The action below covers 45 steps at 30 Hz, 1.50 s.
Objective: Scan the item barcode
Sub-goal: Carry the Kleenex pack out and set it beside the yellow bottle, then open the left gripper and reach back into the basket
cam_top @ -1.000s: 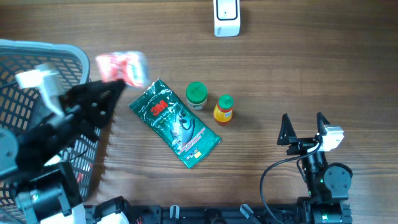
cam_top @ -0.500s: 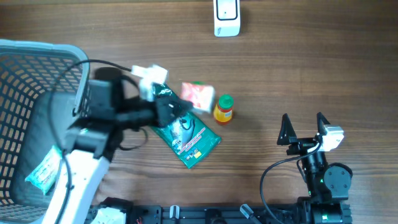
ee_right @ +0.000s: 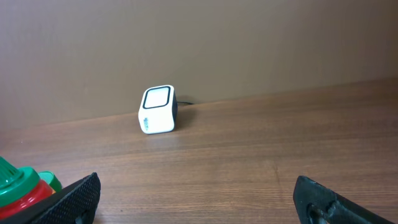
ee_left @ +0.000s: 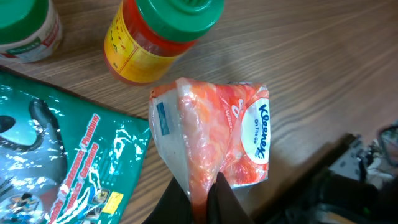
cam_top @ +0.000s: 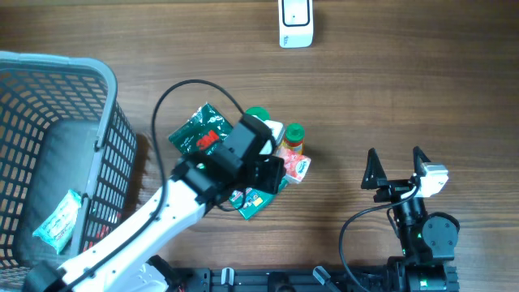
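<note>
Arm point(cam_top: 162, 219) from the near left stretches to the centre, its left gripper point(ee_left: 202, 195) pinching one tissue pack point(ee_left: 217, 134) just beside two jars point(cam_top: 293, 139) and one pouch point(cam_top: 195, 134), with the right gripper point(cam_top: 396, 156) spread wide near right, bare table point(cam_top: 389, 73) up to one scanner point(cam_top: 295, 23) far, and one basket point(cam_top: 57, 60) left.

The left end effector point(cam_top: 278, 172) has an orange tissue pack point(cam_top: 298, 168) at its tip. Just ahead of it stands a yellow bottle point(cam_top: 292, 143). A green packet point(cam_top: 193, 135) lies behind its arm, and the white scanner point(cam_top: 295, 23) sits far ahead on the bench point(cam_top: 405, 73).
</note>
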{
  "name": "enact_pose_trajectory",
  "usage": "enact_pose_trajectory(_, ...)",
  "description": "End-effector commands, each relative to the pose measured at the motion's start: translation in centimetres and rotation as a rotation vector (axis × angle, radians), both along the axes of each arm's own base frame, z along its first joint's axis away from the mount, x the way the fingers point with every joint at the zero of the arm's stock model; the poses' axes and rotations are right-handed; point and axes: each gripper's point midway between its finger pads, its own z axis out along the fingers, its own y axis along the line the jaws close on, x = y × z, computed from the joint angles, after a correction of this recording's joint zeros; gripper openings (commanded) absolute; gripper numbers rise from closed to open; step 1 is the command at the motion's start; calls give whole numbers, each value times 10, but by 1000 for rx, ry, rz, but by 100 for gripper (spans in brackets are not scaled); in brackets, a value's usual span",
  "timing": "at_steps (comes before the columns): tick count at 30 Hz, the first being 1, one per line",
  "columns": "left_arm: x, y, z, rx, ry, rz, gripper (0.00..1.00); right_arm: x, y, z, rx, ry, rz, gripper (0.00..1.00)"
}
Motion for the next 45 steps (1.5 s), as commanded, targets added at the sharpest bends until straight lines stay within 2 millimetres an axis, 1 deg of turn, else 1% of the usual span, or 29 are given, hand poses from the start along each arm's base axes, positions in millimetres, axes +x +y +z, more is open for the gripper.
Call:
enact_pose_trajectory(1,10,-2,-25,62,21,49,4,0,-3,1,10,-3,-18,100)
enact_pose_trajectory(5,20,-7,-55,95,86,123,4,0,-3,1,10,-3,-18,100)
enact_pose_trajectory(9,27,-12,-82,118,131,169,4,0,-3,1,10,-3,-18,100)
enact_pose_trajectory(10,28,-12,-87,127,136,173,4,0,-3,1,10,-3,-18,100)
enact_pose_trajectory(12,32,-6,-97,171,125,195,4,0,-3,1,10,-3,-18,100)
enact_pose_trajectory(15,38,2,-107,208,128,270,4,0,-4,1,10,-3,-18,100)
enact_pose_trajectory(17,40,0,-107,198,128,283,5,0,-3,1,10,-3,-18,100)
enact_pose_trajectory(18,41,-1,-107,192,124,283,9,0,-3,1,10,-3,-18,100)
enact_pose_trajectory(19,42,-2,-106,188,120,283,17,0,-3,1,10,-3,-18,100)
enact_pose_trajectory(21,43,-4,-105,180,114,283,24,0,-3,1,10,-3,-18,100)
enact_pose_trajectory(24,44,-4,-104,178,113,284,29,0,-3,1,10,-3,-18,100)
enact_pose_trajectory(25,44,-4,-103,176,111,283,34,0,-3,1,10,-3,-18,100)
enact_pose_trajectory(26,44,-4,-100,171,107,284,40,0,-3,1,10,-3,-18,100)
enact_pose_trajectory(29,45,-5,-88,144,86,284,52,0,-3,1,10,-3,-18,100)
enact_pose_trajectory(30,45,-5,-83,137,80,284,54,0,-3,1,10,-3,-18,100)
enact_pose_trajectory(32,46,-5,-65,105,51,282,64,0,-3,1,10,-3,-18,100)
enact_pose_trajectory(33,46,-6,-53,80,30,283,68,0,-3,1,10,-3,-18,100)
enact_pose_trajectory(35,47,-5,-35,43,-4,286,72,0,-3,1,10,-3,-18,100)
enact_pose_trajectory(37,52,3,-13,27,-76,320,75,0,-3,1,10,-3,-18,100)
enact_pose_trajectory(39,57,16,8,26,-150,364,82,0,-3,1,10,-3,-18,100)
enact_pose_trajectory(40,58,21,21,25,-200,359,84,0,-3,1,10,-3,-18,100)
enact_pose_trajectory(42,59,26,39,15,-264,339,88,0,-3,1,10,-3,-18,100)
enact_pose_trajectory(43,63,36,62,-1,-330,365,92,0,-3,1,10,-3,-18,100)
enact_pose_trajectory(45,72,55,88,-11,-396,440,95,0,-3,1,10,-3,-18,100)
